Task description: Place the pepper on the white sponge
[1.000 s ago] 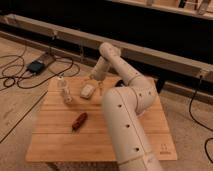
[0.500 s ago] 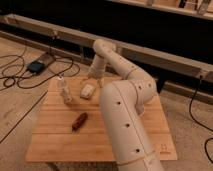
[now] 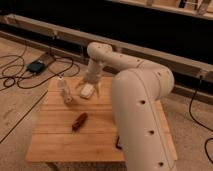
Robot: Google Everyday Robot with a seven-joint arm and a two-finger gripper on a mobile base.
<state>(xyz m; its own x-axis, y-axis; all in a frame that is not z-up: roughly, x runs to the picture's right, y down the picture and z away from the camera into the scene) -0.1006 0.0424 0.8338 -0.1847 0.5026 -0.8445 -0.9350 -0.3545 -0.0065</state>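
While the pepper (image 3: 79, 121) lies flat on the wooden table (image 3: 55, 145), I see its long axis running on a diagonal, one end toward the near left and the other toward the far right. Which end is the tapered one I cannot make out. It is a small, elongated thing, dark red-brown, and it reads clearly against the pale planks. It sits just left of the table's middle, apart from everything else, with bare wood all round it.

The white sponge (image 3: 86, 92) rests farther back on the table, beyond the pepper and a little to its right. It is a small off-white rounded pad. The gripper (image 3: 90, 86) hangs directly over it, pointing down from the arm's wrist, and I read its two pale fingers as spread apart, one on either side of the sponge and pinching nothing.

A small clear bottle (image 3: 64, 91) stands upright to the left of the sponge, near it but not touching.

The robot's big white arm fills the right of my view.
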